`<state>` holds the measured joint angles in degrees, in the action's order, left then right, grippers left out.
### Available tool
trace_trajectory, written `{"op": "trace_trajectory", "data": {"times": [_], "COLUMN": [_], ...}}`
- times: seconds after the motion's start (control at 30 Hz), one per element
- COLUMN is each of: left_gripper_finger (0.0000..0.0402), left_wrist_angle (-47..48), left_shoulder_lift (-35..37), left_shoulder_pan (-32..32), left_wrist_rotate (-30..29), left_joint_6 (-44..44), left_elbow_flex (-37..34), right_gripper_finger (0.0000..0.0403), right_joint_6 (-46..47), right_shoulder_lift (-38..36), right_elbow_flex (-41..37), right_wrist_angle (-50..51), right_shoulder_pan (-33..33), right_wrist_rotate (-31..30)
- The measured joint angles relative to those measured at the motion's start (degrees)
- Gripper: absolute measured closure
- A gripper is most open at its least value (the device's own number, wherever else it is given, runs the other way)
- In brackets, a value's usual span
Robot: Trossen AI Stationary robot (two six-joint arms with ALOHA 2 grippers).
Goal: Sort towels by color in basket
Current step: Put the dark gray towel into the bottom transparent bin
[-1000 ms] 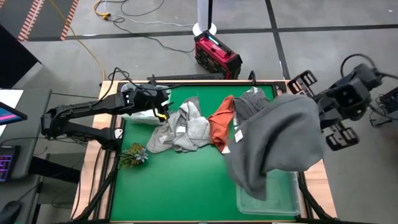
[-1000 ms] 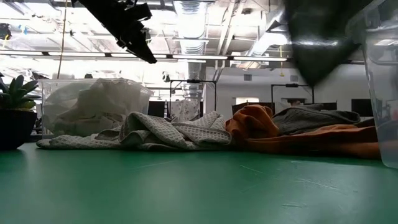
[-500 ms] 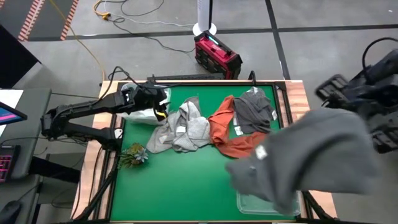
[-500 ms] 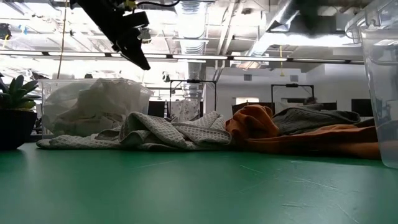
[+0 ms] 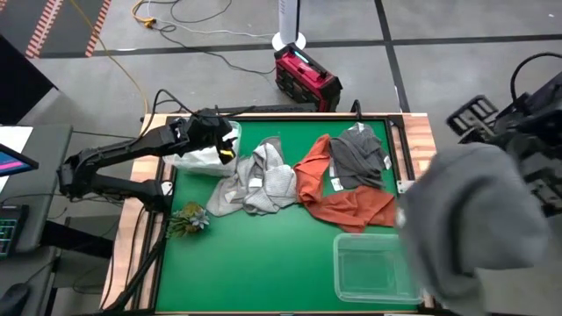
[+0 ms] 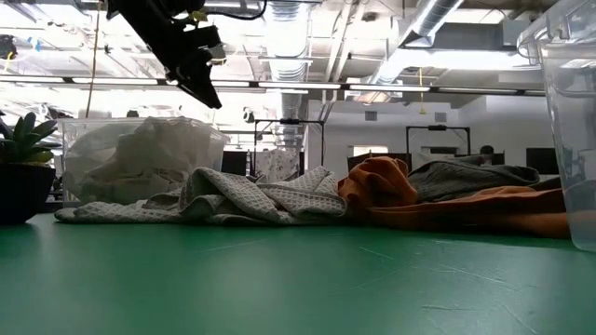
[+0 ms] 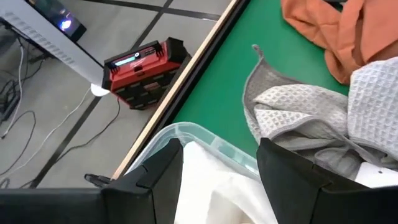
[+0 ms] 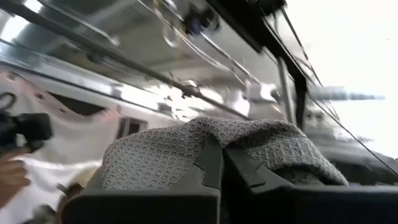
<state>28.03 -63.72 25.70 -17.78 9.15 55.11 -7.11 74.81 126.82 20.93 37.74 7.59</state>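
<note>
My right gripper (image 8: 217,163) pinches the limp grey towel (image 5: 479,224) by a fold — it drapes; left gripper (image 7: 217,168) half open, empty.

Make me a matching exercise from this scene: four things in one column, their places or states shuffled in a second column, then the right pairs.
1. grey towel
2. rust orange towel
3. white towel
4. plant sprig

A. lies in the clear bin under the open left gripper
B. pinched in the shut right gripper, hanging in the air
C. on the table's left edge
D. spread on the green mat mid-table

Pairs: 1-B, 2-D, 3-A, 4-C
</note>
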Motion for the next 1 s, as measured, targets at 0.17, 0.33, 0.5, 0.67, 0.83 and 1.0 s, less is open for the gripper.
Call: {"op": "trace_trajectory", "data": {"times": [0.17, 0.33, 0.5, 0.67, 0.83, 1.0], "left_gripper_finger": [0.0205, 0.0205, 0.0205, 0.0205, 0.0205, 0.0205], "left_wrist_angle": [-0.1, -0.1, -0.1, 0.0, 0.0, 0.0], "left_shoulder_lift": [0.0, 0.0, 0.0, 0.0, 0.0, 0.0], "left_shoulder_pan": [0.0, 0.0, 0.0, 0.0, 0.0, 0.0], "left_wrist_rotate": [0.8, 0.8, 0.8, 0.8, 0.8, 0.8], "left_joint_6": [0.4, 0.7, 1.3, 1.3, 1.5, 1.4], "left_elbow_flex": [0.0, 0.0, 0.0, 0.0, 0.0, 0.0], "right_gripper_finger": [0.0378, 0.0378, 0.0378, 0.0378, 0.0377, 0.0369], "right_joint_6": [-2.0, -2.1, -2.0, -0.1, 5.6, 7.3], "right_shoulder_lift": [2.2, 2.6, 3.2, 2.9, 2.0, 2.6], "right_elbow_flex": [0.0, -0.3, 0.2, 3.0, 4.2, 5.0], "right_wrist_angle": [1.3, 1.5, 0.3, 1.7, 8.5, 19.3], "right_shoulder_pan": [1.0, 3.4, 7.2, 11.9, 17.3, 21.1], "right_wrist_rotate": [-8.0, -17.0, -24.4, -24.7, -25.5, -29.1]}}
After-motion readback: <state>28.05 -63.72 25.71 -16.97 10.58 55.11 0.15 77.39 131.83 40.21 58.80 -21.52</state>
